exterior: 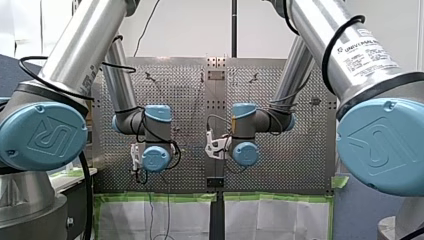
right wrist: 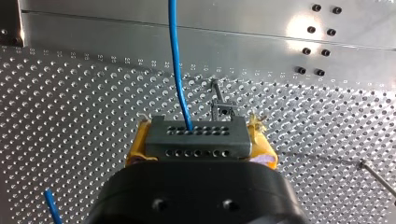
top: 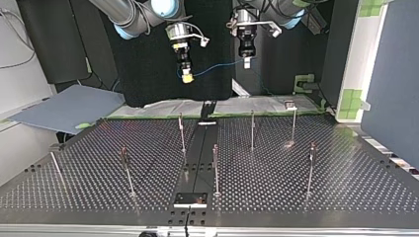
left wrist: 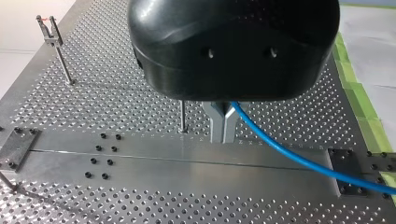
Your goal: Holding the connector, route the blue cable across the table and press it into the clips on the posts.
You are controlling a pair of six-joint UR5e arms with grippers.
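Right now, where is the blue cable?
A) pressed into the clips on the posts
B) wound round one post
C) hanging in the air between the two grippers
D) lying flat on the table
C: in the top view the blue cable sags between my right gripper, shut on the connector, and my left gripper, clear of the posts.

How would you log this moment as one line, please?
right claw: shut on connector | left claw: shut on blue cable, slung between claws above table | clips: not yet threaded
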